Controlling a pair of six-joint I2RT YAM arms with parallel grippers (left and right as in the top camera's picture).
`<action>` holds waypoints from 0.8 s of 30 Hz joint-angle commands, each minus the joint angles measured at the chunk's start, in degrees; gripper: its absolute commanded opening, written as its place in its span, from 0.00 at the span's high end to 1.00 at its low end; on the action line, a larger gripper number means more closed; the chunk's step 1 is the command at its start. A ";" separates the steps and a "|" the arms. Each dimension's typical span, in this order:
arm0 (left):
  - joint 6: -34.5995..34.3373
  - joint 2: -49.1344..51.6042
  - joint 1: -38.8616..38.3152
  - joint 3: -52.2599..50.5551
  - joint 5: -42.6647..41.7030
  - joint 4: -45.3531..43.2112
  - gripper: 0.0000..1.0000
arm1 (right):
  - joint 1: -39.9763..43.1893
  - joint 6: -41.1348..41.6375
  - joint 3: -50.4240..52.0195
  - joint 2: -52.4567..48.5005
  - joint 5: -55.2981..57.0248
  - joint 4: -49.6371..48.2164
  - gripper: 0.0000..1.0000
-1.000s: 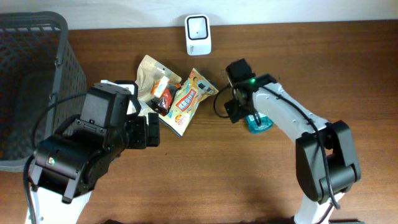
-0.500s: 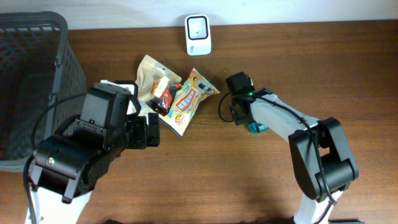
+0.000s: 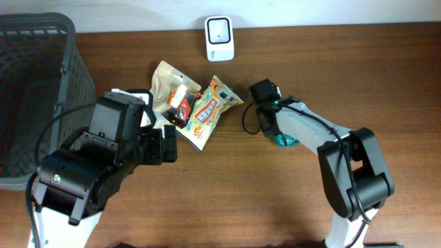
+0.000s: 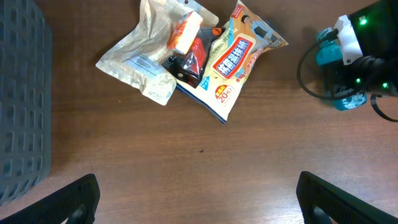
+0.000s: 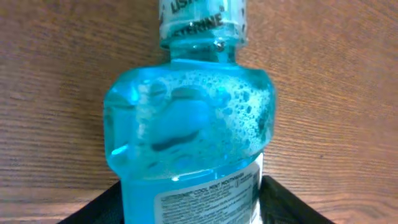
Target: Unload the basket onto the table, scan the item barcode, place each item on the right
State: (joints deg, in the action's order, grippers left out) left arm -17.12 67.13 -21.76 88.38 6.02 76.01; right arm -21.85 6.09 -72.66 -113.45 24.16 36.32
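A blue mouthwash bottle (image 5: 186, 124) with a white label lies on the wooden table, neck pointing away from the camera in the right wrist view. My right gripper (image 5: 189, 208) has its black fingers (image 5: 102, 205) closing in on both sides of the bottle's body. Overhead, only a teal sliver of the bottle (image 3: 284, 140) peeks out under the right gripper (image 3: 274, 132). The white barcode scanner (image 3: 220, 38) stands at the table's far edge. My left gripper (image 4: 199, 199) hangs wide open over bare wood, holding nothing.
A pile of snack packets (image 3: 196, 107) lies in the middle of the table, left of the bottle. A dark mesh basket (image 3: 41, 31) stands at the far left. The left arm (image 3: 96, 162) fills the front left.
My right gripper slid down over the bottle and its jaws narrowed toward the bottle's sides. The left arm stayed still.
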 commanded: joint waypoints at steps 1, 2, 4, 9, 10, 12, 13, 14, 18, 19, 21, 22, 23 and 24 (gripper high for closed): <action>-0.35 0.04 -0.22 0.04 -0.22 -0.07 0.01 | -0.15 1.14 -4.11 -1.03 0.11 2.80 0.49; -0.37 0.04 -0.22 0.04 -0.22 -0.04 0.01 | -0.15 2.01 -5.22 -1.03 0.09 4.09 0.55; -0.35 0.04 -0.22 0.04 -0.22 -0.07 0.01 | -0.15 3.02 -6.40 -1.03 0.04 5.40 0.59; -0.35 0.04 -0.22 0.04 -0.22 -0.04 0.01 | 0.31 4.79 -6.93 -1.03 0.09 6.93 0.66; -0.35 0.04 -0.22 0.04 -0.22 -0.07 0.01 | 0.63 5.14 -6.93 -1.03 0.04 7.04 0.68; -0.37 0.04 -0.22 0.04 -0.22 -0.07 0.01 | 1.90 5.60 -6.95 -1.03 -0.31 7.23 0.70; -0.35 0.04 -0.22 0.04 -0.22 -0.07 0.01 | 2.67 5.57 -6.97 -1.03 -1.20 7.28 0.70; -0.37 0.04 -0.22 0.04 -0.22 -0.04 0.01 | 3.39 5.57 -6.97 -1.03 -2.40 7.28 0.70; -0.37 0.04 -0.22 0.04 -0.22 -0.04 0.01 | 7.87 5.55 -6.97 -1.03 -9.60 7.48 0.72; -0.37 0.04 -0.22 0.04 -0.22 -0.07 0.01 | 9.38 5.42 -6.97 -1.03 -11.74 7.48 0.73; -0.35 0.04 -0.22 0.04 -0.22 -0.07 0.01 | 12.28 5.09 -6.97 -1.03 -16.44 7.45 0.74; -0.37 0.04 -0.22 0.04 -0.22 -0.07 0.01 | 13.62 4.52 -6.97 -1.03 -19.06 7.43 0.74; -0.35 0.04 -0.22 0.04 -0.22 -0.07 0.01 | 15.58 3.50 -6.97 -1.03 -22.86 7.48 0.74; -0.35 0.04 -0.22 0.04 -0.22 -0.07 0.01 | 17.11 3.15 -6.97 -1.03 -25.75 7.50 0.74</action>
State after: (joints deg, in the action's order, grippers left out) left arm -17.12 67.13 -21.76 88.38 6.00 75.99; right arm -8.34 10.13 -81.23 -112.53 10.85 43.11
